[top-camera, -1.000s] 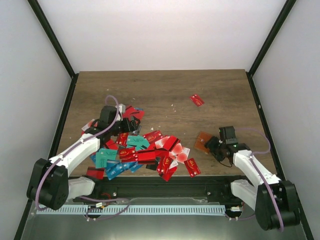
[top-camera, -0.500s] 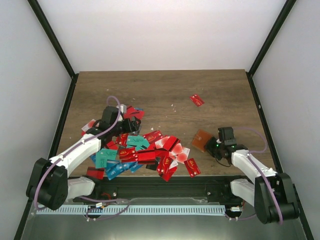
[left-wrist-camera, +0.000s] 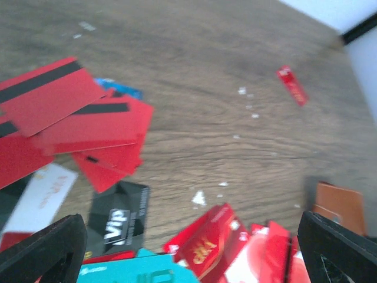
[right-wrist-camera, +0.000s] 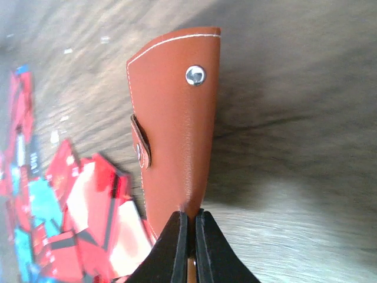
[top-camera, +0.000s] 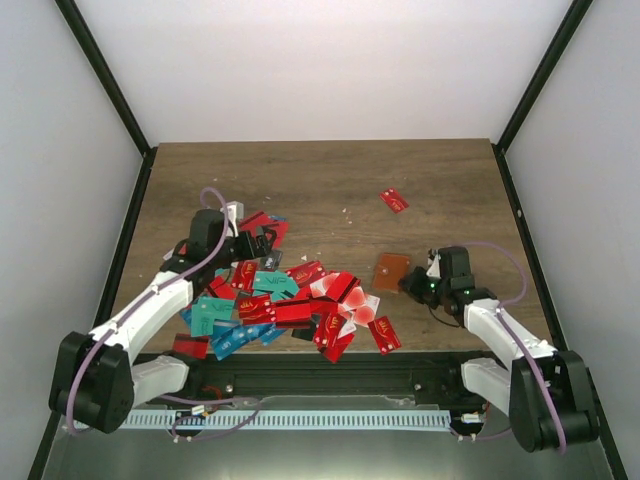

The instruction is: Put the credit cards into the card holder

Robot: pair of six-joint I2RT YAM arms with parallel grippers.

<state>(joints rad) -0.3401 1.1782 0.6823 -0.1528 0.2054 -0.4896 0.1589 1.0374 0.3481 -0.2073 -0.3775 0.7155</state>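
Observation:
The credit cards (top-camera: 285, 300) lie in a loose heap at the near left, mostly red, some teal and blue. The brown card holder (top-camera: 391, 270) is right of the heap, closed, with a snap stud showing (right-wrist-camera: 177, 130). My right gripper (top-camera: 415, 285) is shut on its near edge (right-wrist-camera: 189, 236), the fingers pinching the leather. My left gripper (top-camera: 250, 245) is open over the far side of the heap, holding nothing. Its wrist view shows red cards (left-wrist-camera: 88, 124), a black VIP card (left-wrist-camera: 118, 218) and the card holder (left-wrist-camera: 339, 203) at the right.
One red card (top-camera: 394, 200) lies alone on the wood table (top-camera: 330, 180) toward the back right, also visible as a red card (left-wrist-camera: 293, 85) in the left wrist view. White specks dot the wood. Black frame posts and white walls enclose the table.
My right gripper has shut on the card holder and carried it left and a little farther back. The left gripper opened slightly wider and shifted a bit toward the back.

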